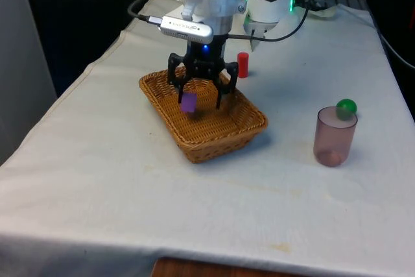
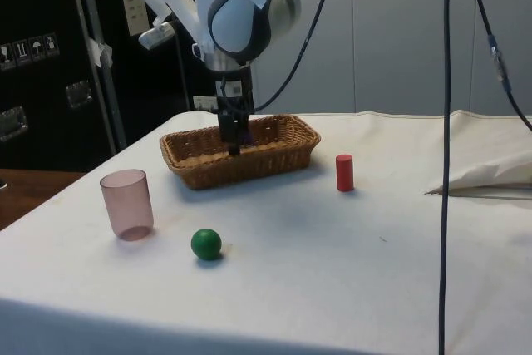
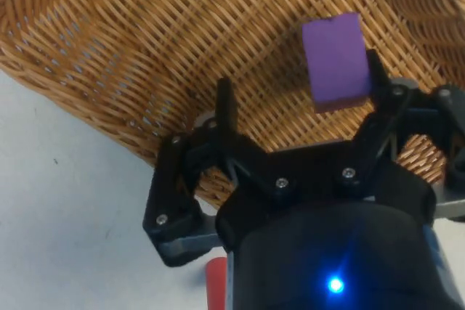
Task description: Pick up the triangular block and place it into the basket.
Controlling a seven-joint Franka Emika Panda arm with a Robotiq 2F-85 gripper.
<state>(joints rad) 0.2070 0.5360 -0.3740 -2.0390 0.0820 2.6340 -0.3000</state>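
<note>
A purple block (image 1: 189, 102) shows against the inside of the wicker basket (image 1: 249, 124), its face against one finger of my gripper (image 1: 201, 97). The gripper is open: in the wrist view the other finger (image 3: 225, 103) stands well away from the purple block (image 3: 334, 59), with bare basket weave (image 3: 145, 41) showing between them. I cannot tell whether the block rests on the basket floor or is in the air. From the side, the gripper (image 2: 234, 137) reaches down into the basket (image 2: 287, 143) near its middle.
A red cylinder (image 1: 243, 65) stands just behind the basket, near the robot. A translucent pink cup (image 1: 334, 136) and a green ball (image 1: 346, 108) sit toward the front view's right. In the side view a folded cloth (image 2: 490, 172) lies at the far edge.
</note>
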